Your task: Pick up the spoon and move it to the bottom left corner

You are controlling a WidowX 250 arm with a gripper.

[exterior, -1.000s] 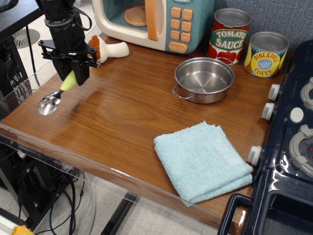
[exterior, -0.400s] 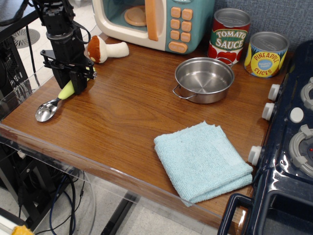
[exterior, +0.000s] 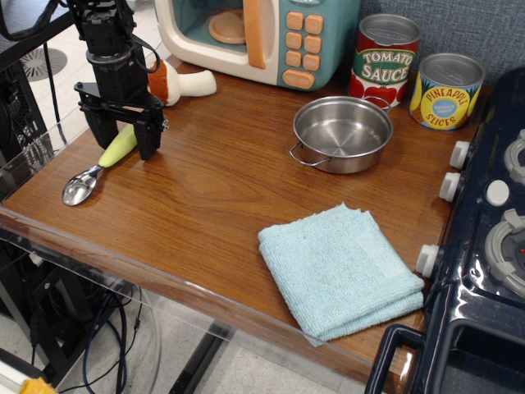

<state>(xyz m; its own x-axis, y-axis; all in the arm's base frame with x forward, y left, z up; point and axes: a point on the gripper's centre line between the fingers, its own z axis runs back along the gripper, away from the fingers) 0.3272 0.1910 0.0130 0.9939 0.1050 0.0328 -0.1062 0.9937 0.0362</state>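
The spoon [exterior: 98, 168] lies flat on the brown wood-grain table near its left edge. Its silver bowl [exterior: 79, 190] points toward the front left corner [exterior: 25, 215] and its yellow-green handle [exterior: 118, 146] points back right. My gripper [exterior: 123, 139] is open, its two black fingers straddling the upper end of the handle, one on each side, with a visible gap to it. The fingertips are low, at or just above the table surface.
A toy mushroom [exterior: 176, 82] and a toy microwave [exterior: 262, 37] stand behind the gripper. A steel pot [exterior: 342, 131], a tomato sauce can [exterior: 384, 59] and a pineapple can [exterior: 446, 90] are at the back right. A light blue folded cloth [exterior: 338, 269] lies front right, beside a toy stove [exterior: 484, 246].
The gripper lowered the spoon from above the table onto the surface, then opened its fingers and let the handle go. The spoon now rests on the wood.
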